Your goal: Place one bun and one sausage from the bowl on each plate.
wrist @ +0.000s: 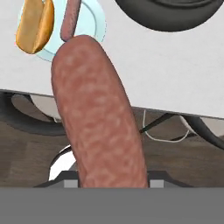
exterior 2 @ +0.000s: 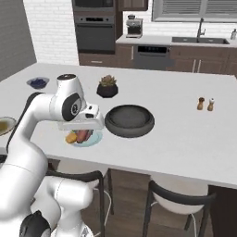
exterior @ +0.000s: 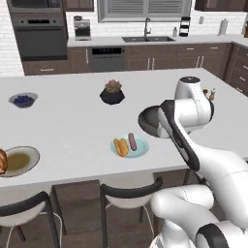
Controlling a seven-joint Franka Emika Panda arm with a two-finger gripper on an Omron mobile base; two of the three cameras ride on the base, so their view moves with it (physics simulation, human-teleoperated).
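While clamped by pincer [wrist: 113, 186], sausage [wrist: 98, 113] above counter edge [wrist: 144, 78]

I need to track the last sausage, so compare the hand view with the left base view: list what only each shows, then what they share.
Hand view alone: a sausage gripped close to the camera, reaching up the picture over the counter edge.

Left base view alone: the larger grey-rimmed plate with a bun at its left edge, the berry bowl and the plant pot.

Both: the light blue plate carrying one bun and one sausage.
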